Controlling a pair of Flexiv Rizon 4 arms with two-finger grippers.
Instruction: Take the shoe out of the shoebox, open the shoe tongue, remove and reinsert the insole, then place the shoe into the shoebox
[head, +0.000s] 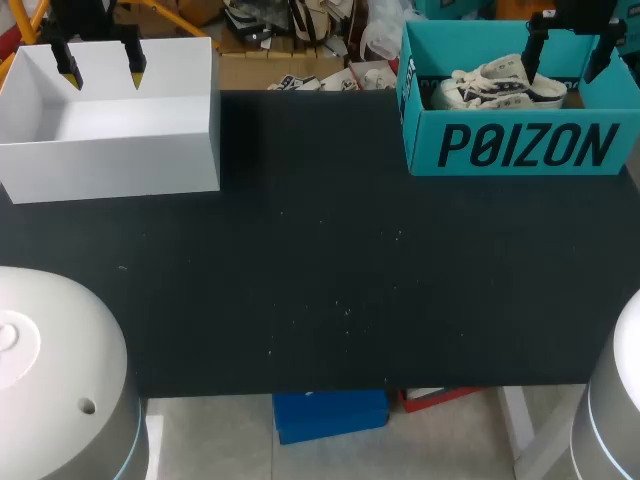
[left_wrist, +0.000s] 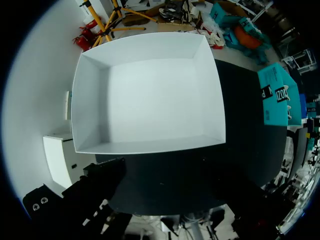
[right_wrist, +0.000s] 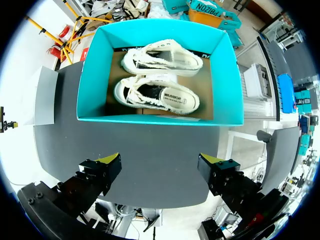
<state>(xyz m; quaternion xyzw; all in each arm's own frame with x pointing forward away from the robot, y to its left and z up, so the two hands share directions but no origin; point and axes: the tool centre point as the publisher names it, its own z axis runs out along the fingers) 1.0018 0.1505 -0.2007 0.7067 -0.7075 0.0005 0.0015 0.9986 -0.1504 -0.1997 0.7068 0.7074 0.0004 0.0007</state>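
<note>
A teal shoebox (head: 520, 150) stands open at the table's far right. Two white low sneakers with dark insides (right_wrist: 162, 57) (right_wrist: 157, 95) lie side by side in it on their soles. My right gripper (head: 570, 55) hangs open above the box's far part, touching nothing. In the right wrist view its yellow tips (right_wrist: 110, 159) stand wide apart on the near side of the shoebox (right_wrist: 160, 119). My left gripper (head: 102, 72) hangs open over a white box at the far left, holding nothing.
The white box (head: 110, 120) is open-topped with nothing in it (left_wrist: 150, 95). The black table top (head: 320, 280) stretches between the two boxes down to the front edge. The teal shoebox (left_wrist: 280, 95) shows off to the side in the left wrist view.
</note>
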